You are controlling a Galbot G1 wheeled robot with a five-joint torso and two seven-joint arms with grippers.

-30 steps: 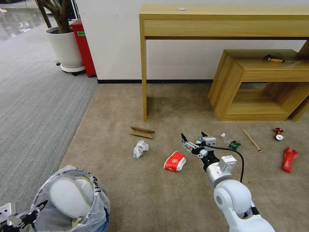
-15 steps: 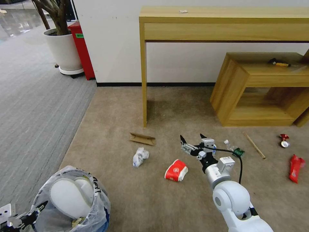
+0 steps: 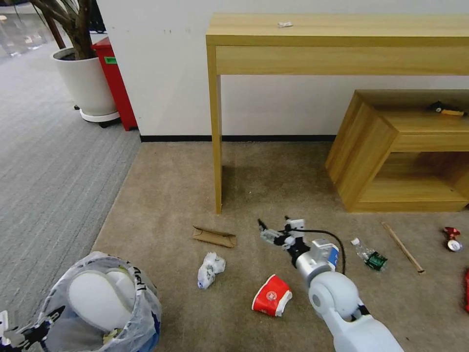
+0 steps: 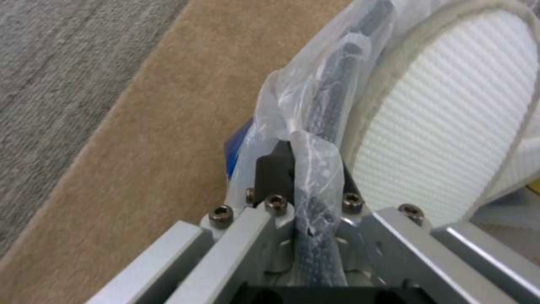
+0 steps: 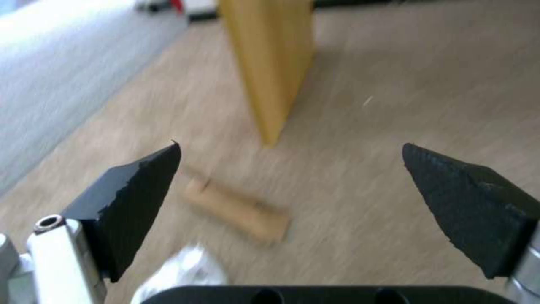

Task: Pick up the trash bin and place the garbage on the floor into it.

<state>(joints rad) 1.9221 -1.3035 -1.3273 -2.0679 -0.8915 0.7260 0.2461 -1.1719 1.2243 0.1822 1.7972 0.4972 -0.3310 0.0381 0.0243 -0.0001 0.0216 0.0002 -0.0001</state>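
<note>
Comparing frames, I note my view has shifted; right gripper [image 3: 274, 230] hangs spread above the floor, to the right of the cardboard. Left gripper [image 4: 292, 169] pinches the trash bin [image 3: 141, 293] rim.

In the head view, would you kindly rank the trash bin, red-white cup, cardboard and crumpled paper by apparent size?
1. Trash bin, far the largest, though nearest the camera.
2. Cardboard and red-white cup: alike, not ranked.
3. Crumpled paper, smallest.
</note>
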